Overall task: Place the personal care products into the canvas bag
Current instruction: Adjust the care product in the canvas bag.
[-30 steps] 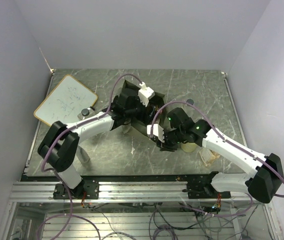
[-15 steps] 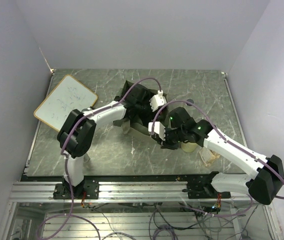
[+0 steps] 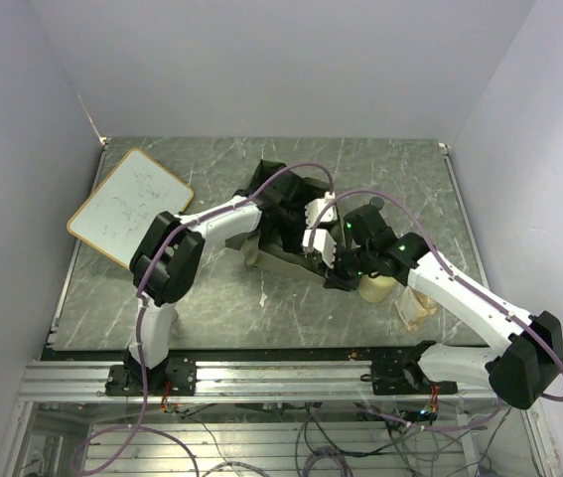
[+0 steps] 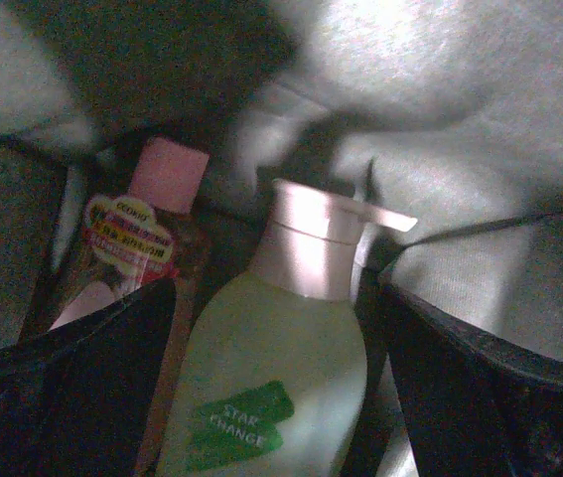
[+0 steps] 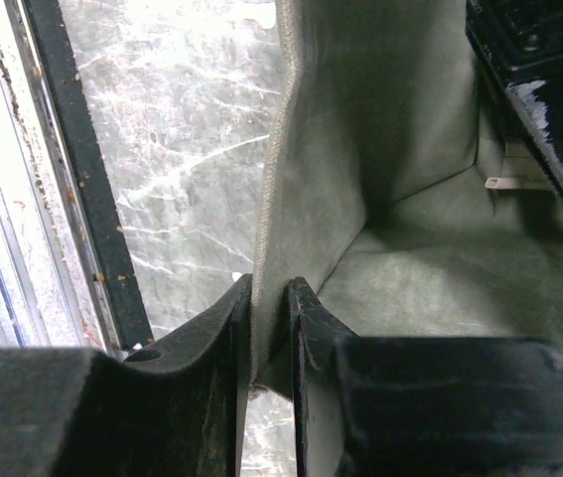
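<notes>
The olive canvas bag (image 3: 266, 256) sits mid-table with both arms at it. My left gripper (image 4: 276, 288) is down inside the bag, open. A yellow-green bottle with a white cap (image 4: 271, 368) lies between its wide-spread fingers. An amber bottle with a pink cap (image 4: 152, 238) lies beside it against the fabric (image 4: 440, 149). My right gripper (image 5: 269, 288) is shut on the bag's near wall (image 5: 331, 129), with the fabric edge pinched between its fingers. Another yellow-green bottle (image 3: 377, 289) lies on the table under the right arm.
A wood-framed whiteboard (image 3: 130, 207) lies at the far left. A pale brownish container (image 3: 412, 310) rests right of the loose bottle. The black table rail (image 5: 72, 169) runs along the near edge. The left arm's hardware (image 5: 549, 79) shows above the bag's inside.
The left arm has swung right and reached deeper into the bag, and its jaws have widened. The right gripper has closed further on the bag's wall and shifted slightly toward the bag.
</notes>
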